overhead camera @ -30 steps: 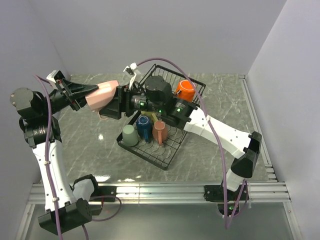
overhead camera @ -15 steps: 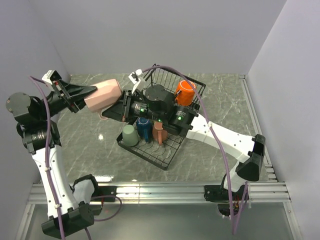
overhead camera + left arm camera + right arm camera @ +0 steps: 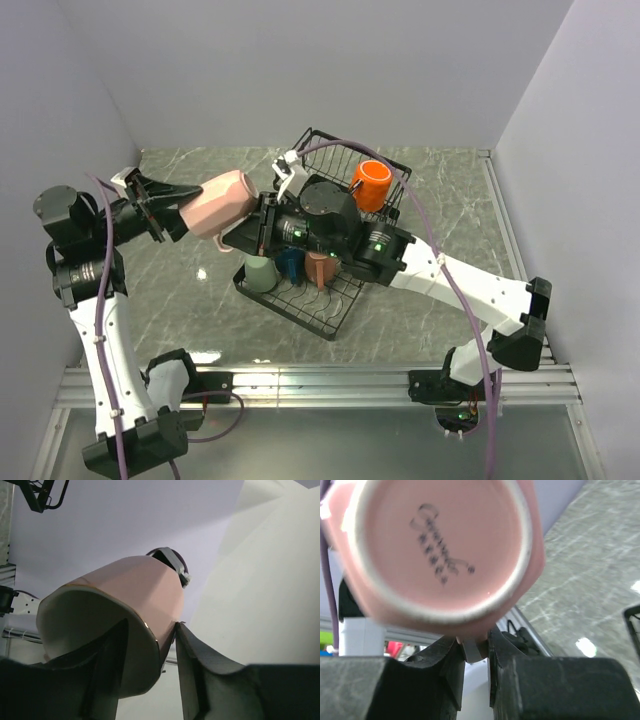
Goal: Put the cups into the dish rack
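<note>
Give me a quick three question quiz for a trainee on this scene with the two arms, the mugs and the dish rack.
1. True or false: the pink mug sits in the dish rack.
2. What colour is the mug in the raised basket section of the dish rack?
3. The fingers of the left tool straddle which part of the pink mug? A: its rim. B: its handle. C: its base.

Key:
1. False. It is up in the air, to the left of the rack in the top view.
2. Orange: the orange mug.
3. A.
</note>
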You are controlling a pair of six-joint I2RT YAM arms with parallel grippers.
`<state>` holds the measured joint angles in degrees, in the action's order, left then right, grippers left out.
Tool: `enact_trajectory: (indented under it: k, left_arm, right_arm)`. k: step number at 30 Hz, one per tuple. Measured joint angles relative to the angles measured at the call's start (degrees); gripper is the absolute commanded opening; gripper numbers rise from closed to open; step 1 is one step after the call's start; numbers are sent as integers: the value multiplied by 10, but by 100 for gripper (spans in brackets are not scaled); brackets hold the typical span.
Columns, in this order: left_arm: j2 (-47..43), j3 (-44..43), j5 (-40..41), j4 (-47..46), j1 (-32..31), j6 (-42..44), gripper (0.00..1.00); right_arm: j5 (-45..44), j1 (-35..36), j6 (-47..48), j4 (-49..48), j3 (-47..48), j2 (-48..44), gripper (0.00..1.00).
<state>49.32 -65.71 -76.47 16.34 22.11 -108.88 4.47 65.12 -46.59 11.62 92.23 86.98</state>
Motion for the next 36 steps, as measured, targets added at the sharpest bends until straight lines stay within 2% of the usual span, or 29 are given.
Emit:
enact_trajectory:
  k: [7,14,20,24,28,31,33,36]
  left_arm:
    - [35,0,-12,97,-4,109,53]
    - [21,63,-13,37,-4,76,53]
    - [20,67,-13,32,-4,75,53]
    - [23,60,-13,39,-4,86,52]
    - [34,29,-13,64,-3,111,52]
    - [35,9,-13,89,-2,138,53]
    - [35,0,-12,116,-1,160,53]
    - [36,-18,-6,191,0,220,53]
  right_arm:
    - [-44,-9,17,61,0,-34,0]
    - [-89,-63,23,80,-3,-93,0]
    - [-161,-119,23,101,14,-126,0]
    - [-246,-143,22,213,123,-73,0]
    - [-339,-152,1,375,338,57,0]
    - [-383,-152,-21,458,454,144,0]
    - [-402,-152,-38,509,482,181,0]
    - [-410,-155,-57,563,453,198,0]
